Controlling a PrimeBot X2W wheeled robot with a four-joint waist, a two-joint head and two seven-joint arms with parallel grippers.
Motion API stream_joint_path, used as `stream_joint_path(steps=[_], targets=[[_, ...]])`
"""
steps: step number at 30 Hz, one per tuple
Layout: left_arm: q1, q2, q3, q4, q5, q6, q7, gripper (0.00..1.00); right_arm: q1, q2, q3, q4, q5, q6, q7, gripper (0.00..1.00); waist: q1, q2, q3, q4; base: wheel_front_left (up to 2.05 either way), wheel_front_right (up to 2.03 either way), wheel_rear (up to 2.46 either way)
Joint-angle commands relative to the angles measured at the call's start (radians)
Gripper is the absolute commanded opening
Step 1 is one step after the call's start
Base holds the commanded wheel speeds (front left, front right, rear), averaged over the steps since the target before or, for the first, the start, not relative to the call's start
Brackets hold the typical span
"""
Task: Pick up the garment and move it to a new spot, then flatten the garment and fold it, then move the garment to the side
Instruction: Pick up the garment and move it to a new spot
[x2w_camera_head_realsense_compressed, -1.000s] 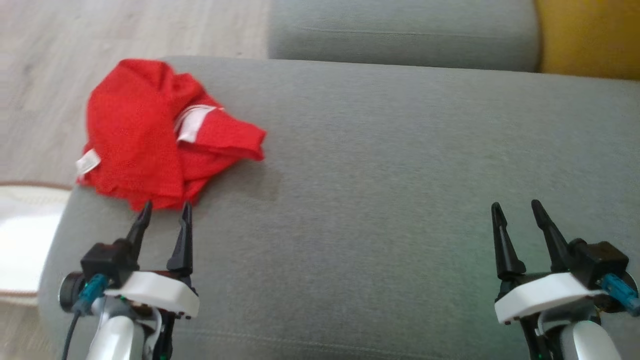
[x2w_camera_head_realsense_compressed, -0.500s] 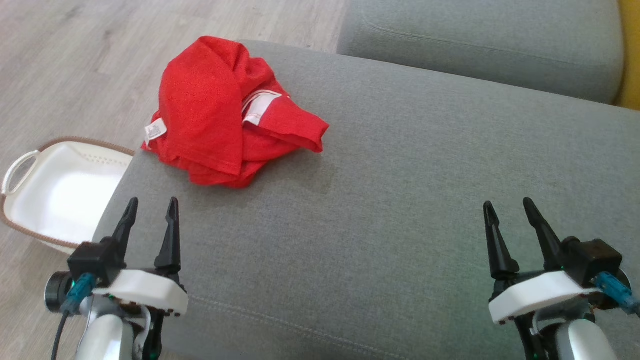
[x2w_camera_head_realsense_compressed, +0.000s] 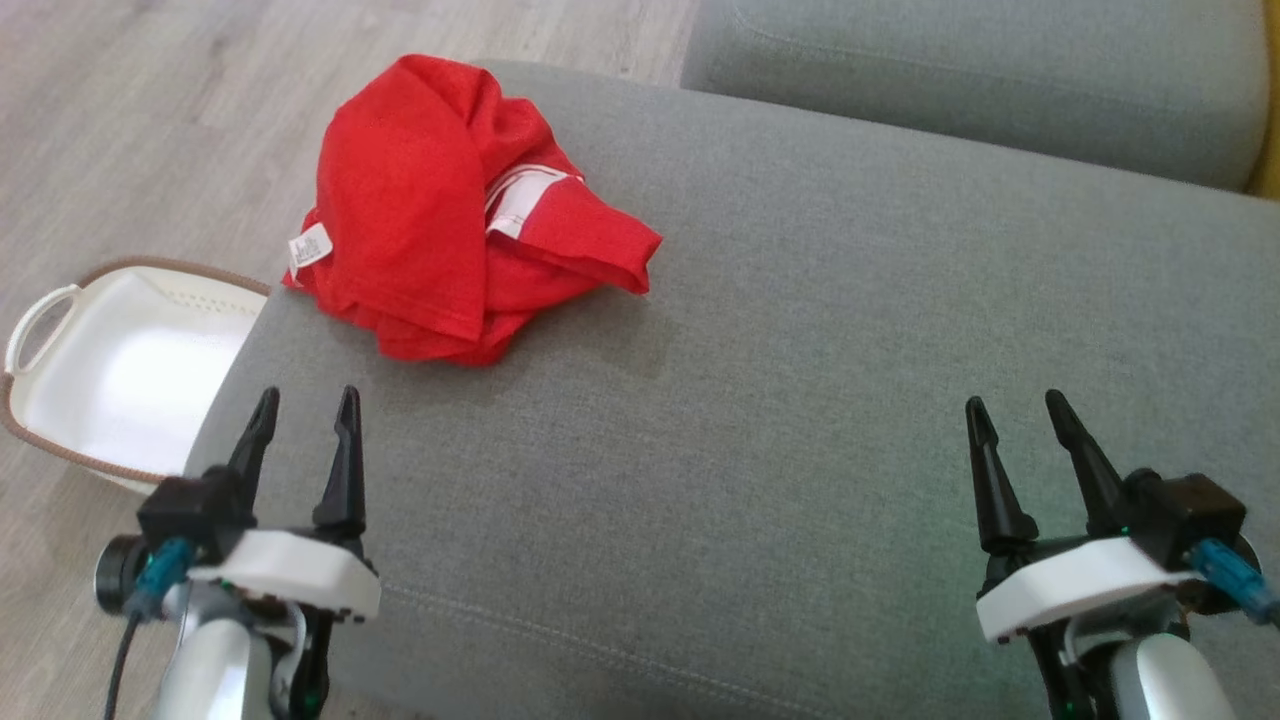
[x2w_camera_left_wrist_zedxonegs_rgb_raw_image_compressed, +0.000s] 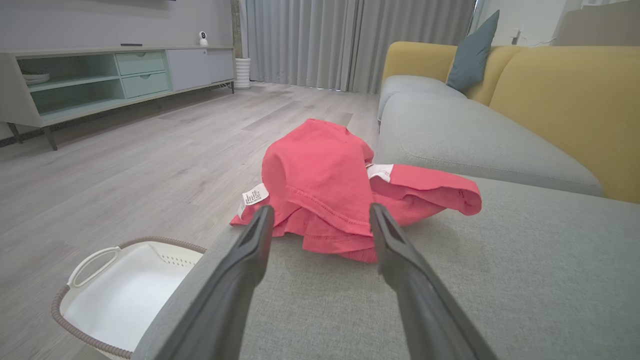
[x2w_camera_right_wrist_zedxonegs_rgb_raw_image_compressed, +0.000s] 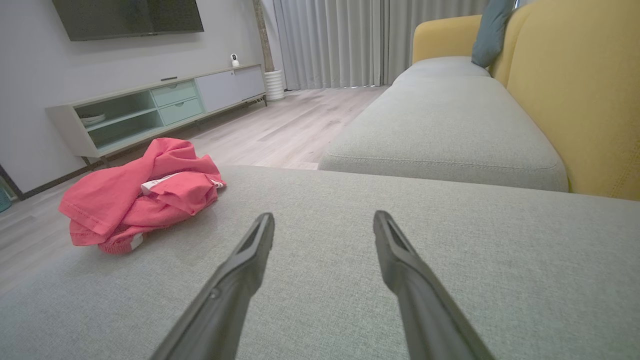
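Observation:
A crumpled red garment (x2w_camera_head_realsense_compressed: 440, 210) with white tags lies bunched at the far left corner of the grey sofa cushion (x2w_camera_head_realsense_compressed: 800, 400). My left gripper (x2w_camera_head_realsense_compressed: 305, 405) hovers open a short way in front of it, fingers aimed toward the heap, nothing between them. In the left wrist view the garment (x2w_camera_left_wrist_zedxonegs_rgb_raw_image_compressed: 340, 190) sits just beyond the open fingertips. My right gripper (x2w_camera_head_realsense_compressed: 1015, 410) stands open over bare cushion at the lower right, far from the cloth. The right wrist view has the garment (x2w_camera_right_wrist_zedxonegs_rgb_raw_image_compressed: 140, 200) off to the left.
A white basket (x2w_camera_head_realsense_compressed: 110, 370) with a brown woven rim sits on the wood floor left of the cushion edge. A second grey cushion (x2w_camera_head_realsense_compressed: 980, 80) lies beyond, with a yellow backrest (x2w_camera_right_wrist_zedxonegs_rgb_raw_image_compressed: 580, 90) on the right. A low TV cabinet (x2w_camera_left_wrist_zedxonegs_rgb_raw_image_compressed: 100, 80) stands across the room.
The head camera has turned and tilted, so the whole picture shifted and more of the basket came into view. Both grippers stay open, and the garment lies as before.

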Motion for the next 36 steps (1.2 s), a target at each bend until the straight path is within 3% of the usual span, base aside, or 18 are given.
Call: stream_joint_path(steps=[1,7,21,33,34,35,36], targets=[[-0.084,0.015,0.041,-0.026,0.005,-0.002,-0.012,1.0,-0.057,-0.005,0.025,-0.043,0.001,-0.001,0.005,1.0,0.0,0.0,0.014,-0.008,0.0,0.0,0.0],[-0.166,0.021,0.054,0.062,-0.046,-0.016,-0.003,1.0,-0.077,-0.005,0.027,-0.063,-0.01,-0.001,0.019,1.0,0.0,0.0,0.069,-0.037,0.0,0.0,0.0],[-0.622,0.141,0.043,0.484,-0.156,-0.04,0.052,1.0,-0.175,-0.005,0.021,-0.171,-0.086,-0.001,0.091,1.0,0.0,0.0,0.333,-0.091,0.0,0.0,0.0],[-0.854,0.236,-0.08,0.773,-0.317,-0.042,0.321,1.0,-0.238,-0.005,0.04,-0.186,-0.105,-0.001,0.109,1.0,0.0,0.0,0.428,-0.108,0.0,0.0,0.0],[-0.862,0.238,-0.091,0.782,-0.329,-0.042,0.336,0.66,-0.239,-0.005,0.04,-0.186,-0.105,-0.001,0.109,1.0,0.0,0.0,0.429,-0.11,0.0,0.0,0.0],[-0.869,0.241,-0.101,0.785,-0.342,-0.042,0.344,0.03,-0.24,-0.005,0.04,-0.187,-0.104,-0.001,0.11,1.0,0.0,0.0,0.433,-0.111,0.0,0.0,0.0],[-0.874,0.246,-0.113,0.79,-0.352,-0.042,0.355,0.0,-0.241,-0.005,0.038,-0.188,-0.103,-0.001,0.11,1.0,0.0,0.0,0.436,-0.113,0.0,0.0,0.0]])
